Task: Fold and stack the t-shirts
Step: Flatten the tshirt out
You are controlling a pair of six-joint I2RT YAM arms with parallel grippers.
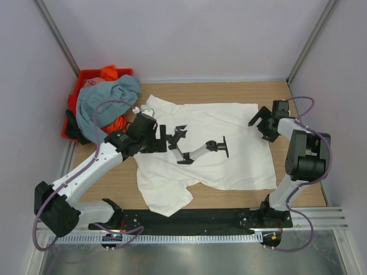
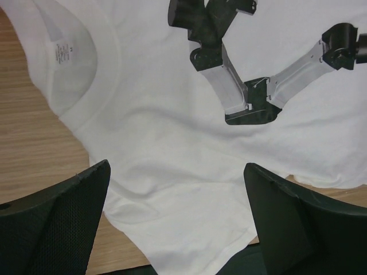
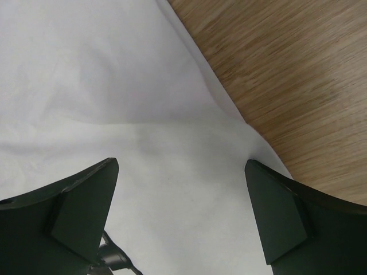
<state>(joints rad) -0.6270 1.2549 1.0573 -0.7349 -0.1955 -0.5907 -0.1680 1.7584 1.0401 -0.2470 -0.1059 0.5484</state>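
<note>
A white t-shirt with a black chest print lies spread on the wooden table, collar to the left. My left gripper is open and empty well above the shirt, between collar and print. In the left wrist view the collar, the print and a sleeve show between my open fingers. My right gripper is open and empty over the shirt's right edge. In the right wrist view white cloth lies under the open fingers.
A red crate stands at the back left. A grey-blue shirt spills over its rim, with orange and pink cloth behind. Bare wooden table shows beyond the shirt and on the right.
</note>
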